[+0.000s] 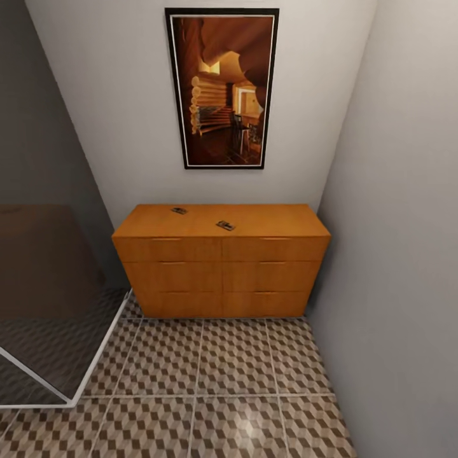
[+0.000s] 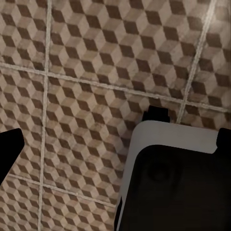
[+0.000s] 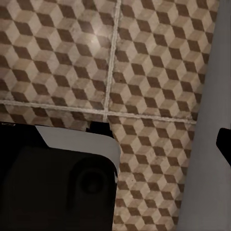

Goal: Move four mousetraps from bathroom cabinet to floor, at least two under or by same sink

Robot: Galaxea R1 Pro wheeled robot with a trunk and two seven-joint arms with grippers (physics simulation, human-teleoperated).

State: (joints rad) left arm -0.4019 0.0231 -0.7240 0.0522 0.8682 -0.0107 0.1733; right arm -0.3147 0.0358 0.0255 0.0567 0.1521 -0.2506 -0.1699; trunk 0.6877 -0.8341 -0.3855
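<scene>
Dark-brown and flat, two mousetraps lay on top of the cabinet (image 1: 221,267): one mousetrap (image 1: 179,210) sat near the back left of the top, the other mousetrap (image 1: 225,225) nearer the middle, well apart from each other. No writing or label could be read on them or on the cabinet's drawer fronts. The orange-brown cabinet stood against the white back wall, its right end close to the side wall, on the bathroom floor (image 1: 216,381) of cube-patterned tiles. Above it hung a dark-framed picture (image 1: 222,88) of a log-built interior. A glass shower panel (image 1: 44,305) with a white frame edge stood to the left.

Both wrist cameras looked down at the patterned tiles (image 2: 86,96), with part of the robot's white and black body (image 2: 173,178) below each. Dark finger edges sat at the margins of those views, but whether either claw was released or clenched could not be told.
</scene>
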